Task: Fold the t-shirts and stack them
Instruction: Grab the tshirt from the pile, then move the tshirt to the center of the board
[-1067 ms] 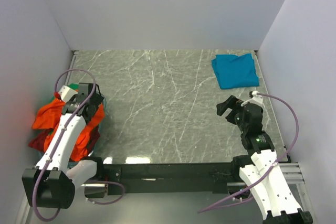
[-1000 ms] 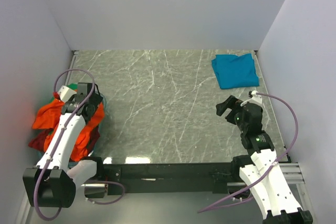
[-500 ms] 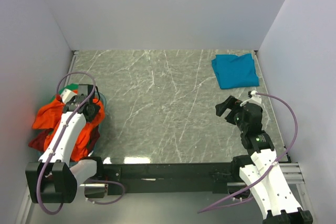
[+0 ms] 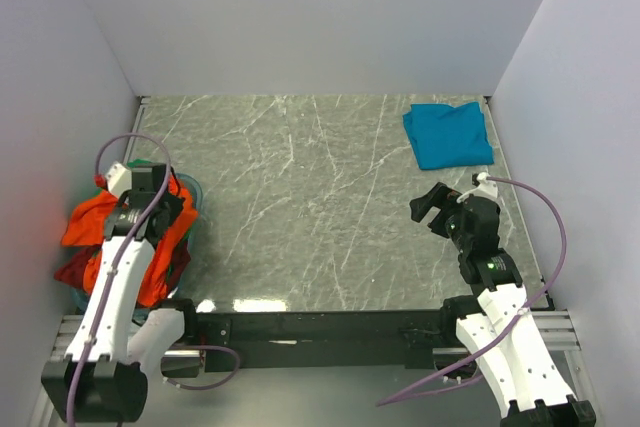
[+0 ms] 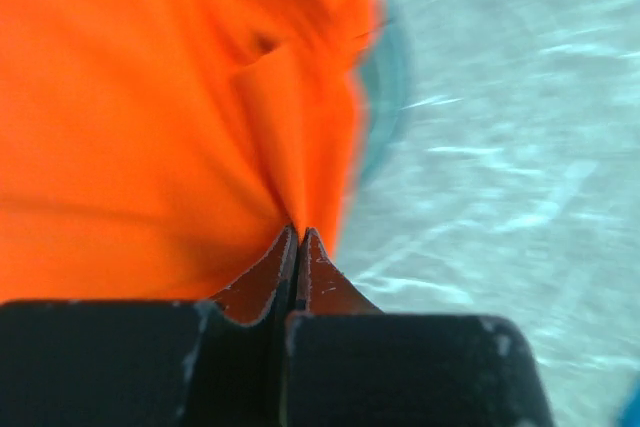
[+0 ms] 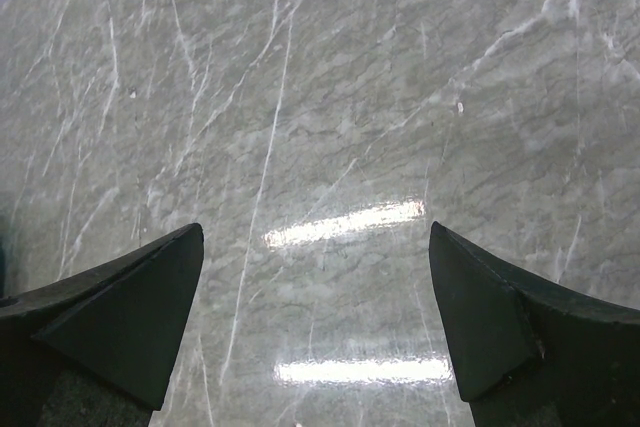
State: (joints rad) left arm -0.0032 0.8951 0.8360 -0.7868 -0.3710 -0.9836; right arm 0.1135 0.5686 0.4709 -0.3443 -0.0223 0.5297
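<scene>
Orange t-shirt (image 5: 150, 117): crumpled in a heap right under and ahead of the left gripper (image 5: 298, 233), a thin ridge of its cloth nipped between the clenched fingertips. Soft, light, limp stuff by the look of it. Likely to drape, stretch and drag the rest of the heap along rather than lift as one piece, and easy to lose from so small a pinch. Better taken at a hem, shoulder or sleeve seam than mid-panel. Hard to tell from the wrist view whether seam or panel in the jaws. Just beside the pinched fold, a blue-green edge (image 5: 388, 77) peeping out, too blurred to name. Back toward that arm's base, a dark red t-shirt (image 4: 70, 269) tangled under the orange. Across the marble table (image 4: 300, 197), teal blue t-shirt (image 4: 448, 134) already folded flat, ahead of the right gripper (image 4: 432, 209) and apart from it. Right gripper spread wide, grasping nothing, poised above bare tabletop.
</scene>
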